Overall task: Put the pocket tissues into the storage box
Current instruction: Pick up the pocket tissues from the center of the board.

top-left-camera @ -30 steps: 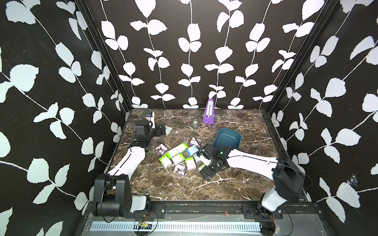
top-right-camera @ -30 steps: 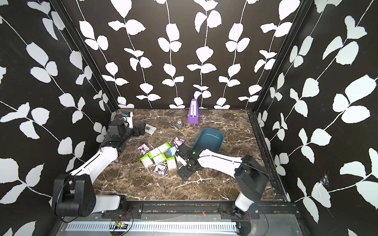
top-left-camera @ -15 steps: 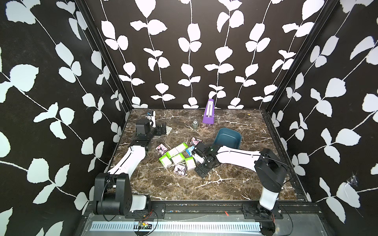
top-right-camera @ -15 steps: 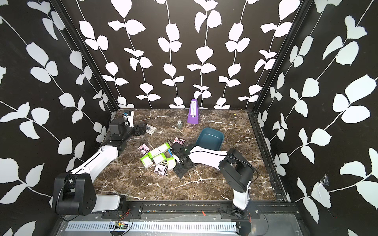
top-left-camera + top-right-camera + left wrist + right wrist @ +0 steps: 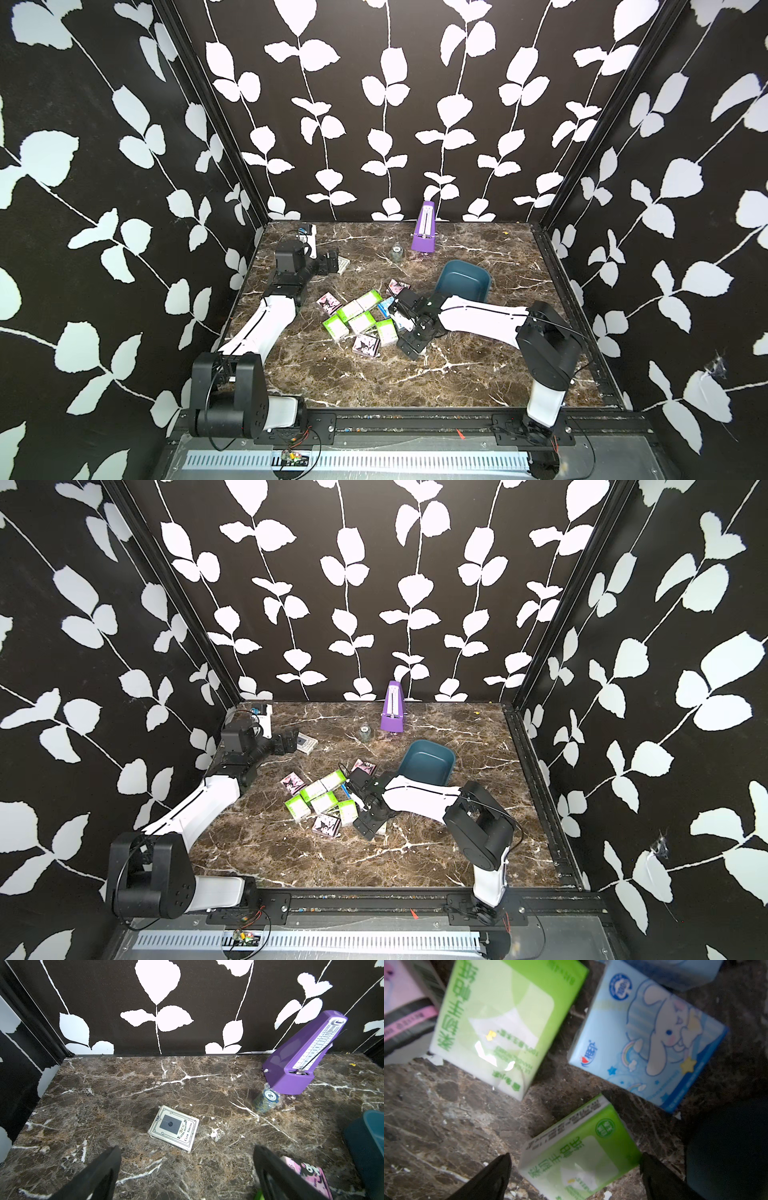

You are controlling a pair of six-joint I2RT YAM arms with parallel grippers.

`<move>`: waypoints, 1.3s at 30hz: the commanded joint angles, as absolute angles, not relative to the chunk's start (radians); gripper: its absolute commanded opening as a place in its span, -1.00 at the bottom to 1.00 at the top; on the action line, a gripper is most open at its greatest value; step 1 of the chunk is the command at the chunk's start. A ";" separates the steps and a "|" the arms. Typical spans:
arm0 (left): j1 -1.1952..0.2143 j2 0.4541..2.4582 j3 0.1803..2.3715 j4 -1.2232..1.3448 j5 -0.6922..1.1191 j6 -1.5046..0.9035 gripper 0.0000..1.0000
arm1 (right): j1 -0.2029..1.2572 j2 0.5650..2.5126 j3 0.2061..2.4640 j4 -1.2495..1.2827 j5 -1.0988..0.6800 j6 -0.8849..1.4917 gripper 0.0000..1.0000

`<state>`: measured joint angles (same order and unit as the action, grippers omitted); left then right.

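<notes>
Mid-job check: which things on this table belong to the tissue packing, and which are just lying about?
Job:
- pocket tissues, scattered mid-table
- storage box

Lying about:
- purple metronome
- card deck
- poker-chip stack

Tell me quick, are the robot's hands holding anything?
Left gripper: open, empty.
Right gripper: open, fingers either side of a green packet, not gripping it.
</notes>
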<state>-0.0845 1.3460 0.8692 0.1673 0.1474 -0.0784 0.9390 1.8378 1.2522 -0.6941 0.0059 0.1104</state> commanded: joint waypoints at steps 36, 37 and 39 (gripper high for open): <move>-0.089 1.553 1.337 -0.688 0.793 0.100 0.98 | 0.903 1.896 1.237 -0.698 -0.094 0.209 0.14; -0.090 1.554 1.337 -0.682 0.792 0.094 0.98 | 0.905 1.898 1.240 -0.702 -0.092 0.210 0.07; -0.090 1.551 1.338 -0.665 0.793 0.086 0.98 | 0.906 1.895 1.245 -0.702 -0.088 0.210 -0.15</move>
<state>-0.0849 1.5696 1.3407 -0.6998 0.7704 0.0978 0.9005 1.8702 1.2499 -0.6666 -0.0891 0.2039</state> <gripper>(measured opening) 0.991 0.461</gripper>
